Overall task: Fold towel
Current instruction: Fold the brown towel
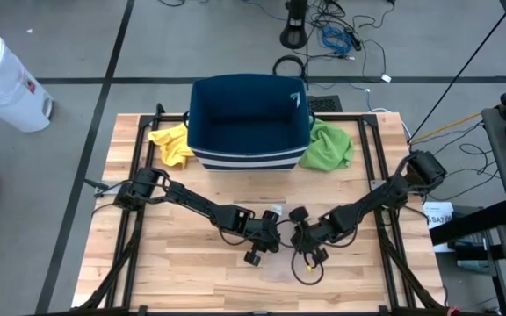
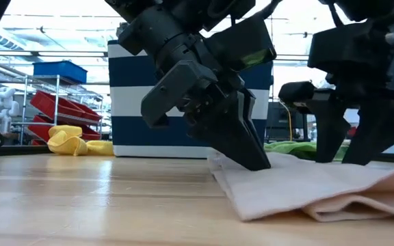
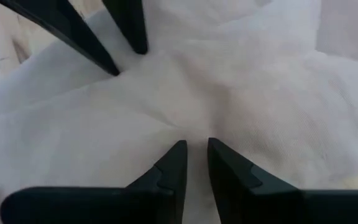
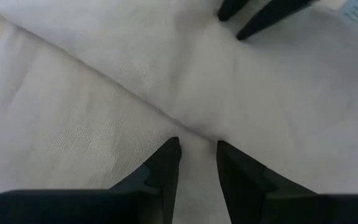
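Note:
A cream towel lies bunched and partly folded on the wooden table near its front middle. It fills both wrist views. My left gripper and my right gripper slant down onto it from opposite sides, their tips a short way apart. Each is a little open at the cloth. Each wrist view shows the other arm's fingers across the towel. My left gripper has its two fingertips slightly apart at the towel, slanting down from the table's left. The cloth lies on the table, slack, with wrinkles running out from the fingertips. My right gripper is part open at a fold ridge of the towel, slanting down from the table's right. The ridge runs slantwise across the cloth into the gap. The towel rests on the table, slack.
A navy bin with white stripes stands at the table's far middle, with a yellow cloth to its left and a green cloth to its right. A white container stands on the floor off the far left corner.

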Controlling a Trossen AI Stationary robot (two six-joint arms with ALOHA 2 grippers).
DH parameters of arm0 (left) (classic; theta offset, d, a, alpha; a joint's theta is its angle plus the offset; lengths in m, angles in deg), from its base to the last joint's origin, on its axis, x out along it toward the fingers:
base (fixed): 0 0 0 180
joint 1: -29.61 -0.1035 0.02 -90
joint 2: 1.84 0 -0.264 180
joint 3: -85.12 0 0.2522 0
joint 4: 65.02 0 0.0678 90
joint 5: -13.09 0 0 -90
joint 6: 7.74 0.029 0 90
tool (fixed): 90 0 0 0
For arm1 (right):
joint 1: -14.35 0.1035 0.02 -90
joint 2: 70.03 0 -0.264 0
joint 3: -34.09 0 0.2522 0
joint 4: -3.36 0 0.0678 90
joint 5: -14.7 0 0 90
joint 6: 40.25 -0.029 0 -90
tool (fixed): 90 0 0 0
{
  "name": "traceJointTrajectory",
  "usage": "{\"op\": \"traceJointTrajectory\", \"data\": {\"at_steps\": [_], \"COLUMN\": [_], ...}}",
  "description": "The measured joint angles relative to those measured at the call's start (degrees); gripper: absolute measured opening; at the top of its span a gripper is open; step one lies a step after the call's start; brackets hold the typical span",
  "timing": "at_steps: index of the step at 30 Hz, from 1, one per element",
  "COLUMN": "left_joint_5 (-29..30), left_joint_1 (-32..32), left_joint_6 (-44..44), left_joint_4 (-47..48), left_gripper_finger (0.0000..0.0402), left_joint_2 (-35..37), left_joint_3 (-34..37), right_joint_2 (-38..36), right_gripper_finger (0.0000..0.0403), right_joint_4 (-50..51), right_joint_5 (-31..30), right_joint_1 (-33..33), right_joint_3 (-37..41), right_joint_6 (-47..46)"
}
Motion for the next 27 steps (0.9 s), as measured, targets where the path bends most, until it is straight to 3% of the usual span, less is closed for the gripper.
{"op": "traceJointTrajectory", "data": {"at_steps": [14,27], "left_joint_5": [0.02,0.02], "left_joint_1": [-0.37,-0.37], "left_joint_6": [-0.05,-0.1], "left_joint_4": [-0.5,-0.53], "left_gripper_finger": [0.0071,0.0071], "left_joint_2": [0.0,0.0], "left_joint_3": [0.0,0.0], "right_joint_2": [1.13,1.15], "right_gripper_finger": [0.0098,0.0098], "right_joint_4": [-2.62,-6.94], "right_joint_5": [-5.46,-5.49], "right_joint_1": [0.81,0.81], "right_joint_3": [0.02,0.02], "right_joint_6": [4.45,6.26]}}
